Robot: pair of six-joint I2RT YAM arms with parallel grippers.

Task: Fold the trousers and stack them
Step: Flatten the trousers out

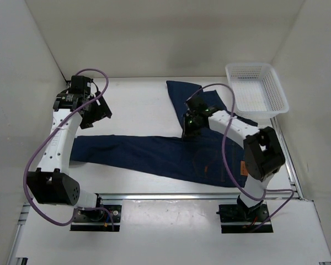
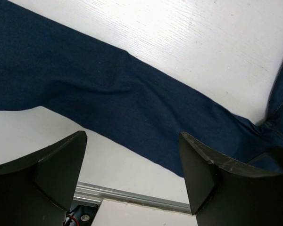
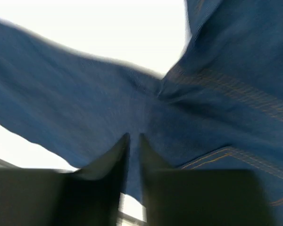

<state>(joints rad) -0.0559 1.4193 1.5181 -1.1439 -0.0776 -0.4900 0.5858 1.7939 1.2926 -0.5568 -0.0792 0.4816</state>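
Trousers (image 1: 154, 154) lie spread on the white table (image 1: 138, 105) – one dark blue leg runs left toward the left arm, the other angles to the far side, ending near the white mesh basket (image 1: 276, 83) in the far right corner. The left gripper (image 1: 96, 113) hangs above the table beyond the left leg, its fingers (image 2: 56, 165) wide apart and holding nothing. The right gripper (image 1: 188, 128) is down at the crotch seam, fingers (image 3: 108, 160) drawn nearly together with only a thin slit between – whether cloth is pinched there cannot be told.
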